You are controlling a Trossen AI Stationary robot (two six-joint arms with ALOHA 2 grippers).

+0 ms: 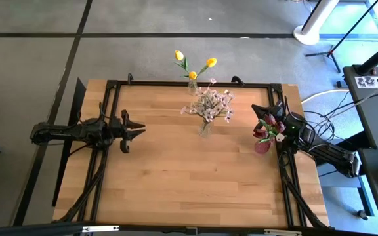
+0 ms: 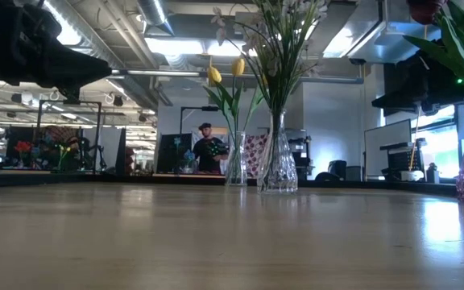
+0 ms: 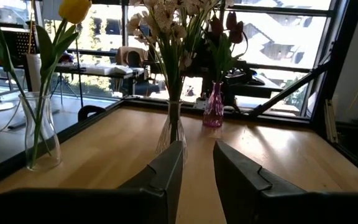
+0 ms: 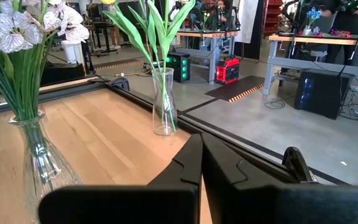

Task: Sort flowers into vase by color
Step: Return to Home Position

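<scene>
Wood-topped table [image 1: 176,183] seen from above carries all three bunches along its far half: yellow tulips [image 1: 210,62] in a tall clear vase [image 1: 191,86] at the far edge, the white-pink blossom spray [image 1: 209,103] in a cut-glass vase [image 1: 205,128] at the middle, and the red tulips [image 1: 268,124] in the pink vase [image 1: 262,146] by the right rail. The left gripper [image 1: 136,129] hangs over the left side, well apart from every vase; the right gripper [image 1: 278,123] sits just beside the pink vase. At table height the three vases stand upright, both arms being dark shapes high at the sides (a person [image 2: 209,151] stands far off in the room behind). From the left wrist its two fingers are spread with a plain gap and nothing between them. From the right wrist the fingers are pressed together on nothing, aimed toward the yellow tulips with the blossom vase close alongside. The sorting looks finished, so the risk lies in the retreat. If the right arm swings wide on its way home, it could snag the tulip leaves or nudge the pink vase, and a vase so near the rail could tip or slide off.
</scene>
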